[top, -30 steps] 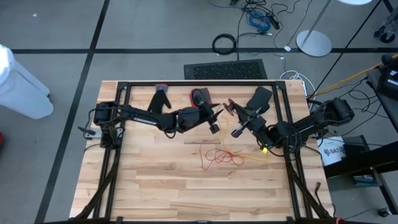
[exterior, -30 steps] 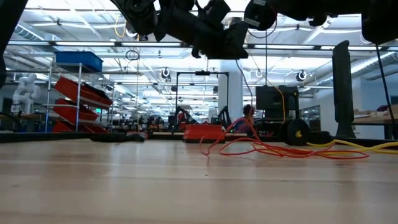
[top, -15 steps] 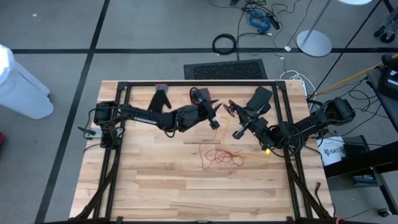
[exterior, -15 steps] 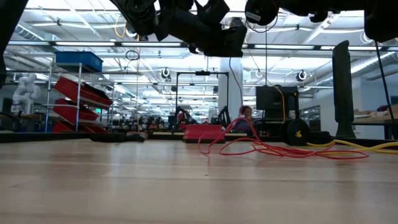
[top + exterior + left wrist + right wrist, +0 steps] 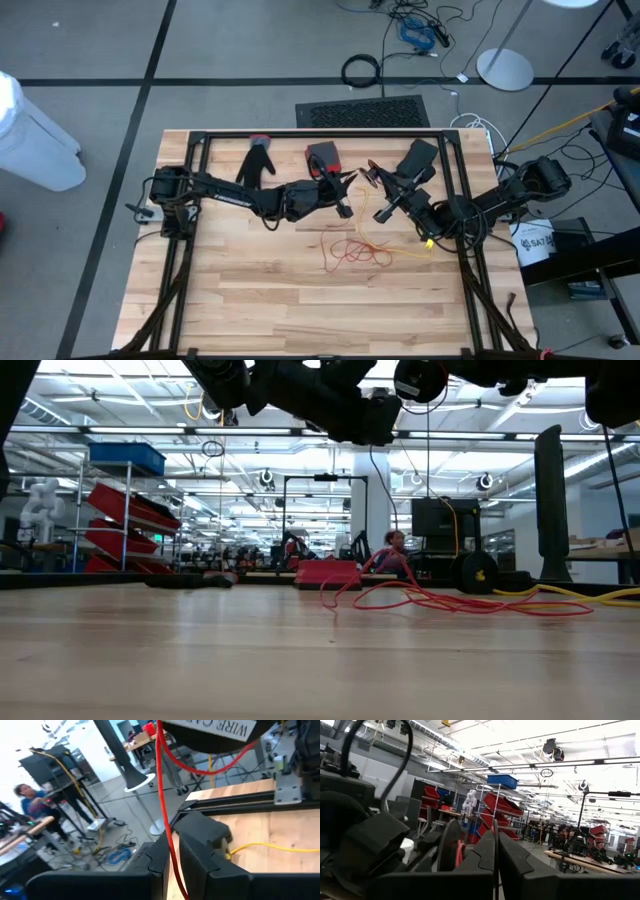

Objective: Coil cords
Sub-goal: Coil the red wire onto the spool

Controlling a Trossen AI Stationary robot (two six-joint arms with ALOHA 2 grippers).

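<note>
A red cord runs from a small dark spool [image 5: 370,173] down to a loose pile [image 5: 352,250] lying on the wooden table. My right gripper [image 5: 378,190] holds the spool in the air above the table's middle, fingers shut. My left gripper [image 5: 346,195] reaches level from the table's left, right beside the spool, and is closed on the red cord [image 5: 161,795] just below it. A yellow cord [image 5: 405,250] lies on the table right of the red pile and trails toward the right edge. My left gripper has the red cord [image 5: 170,847] between its two fingers, a single strand a little way below the spool [image 5: 215,730]. The fingers come level from the table's left and lie across the cord, which runs on down toward the pile. My right gripper [image 5: 496,832] is shut at the spool, whose round flange [image 5: 449,847] stands just past its fingertips. The fingers themselves hide the place of contact. The spool is lifted clear of the table.
A black glove [image 5: 258,160] and a flat red object [image 5: 322,157] lie near the table's far edge. A black frame rail [image 5: 320,133] runs along the far edge and down both sides. Bare wood stretches across the near half.
My left arm has risen a little and its wrist has rolled, so the flat red object behind it now shows whole. The red cord pile and my right gripper have stayed where they were.
</note>
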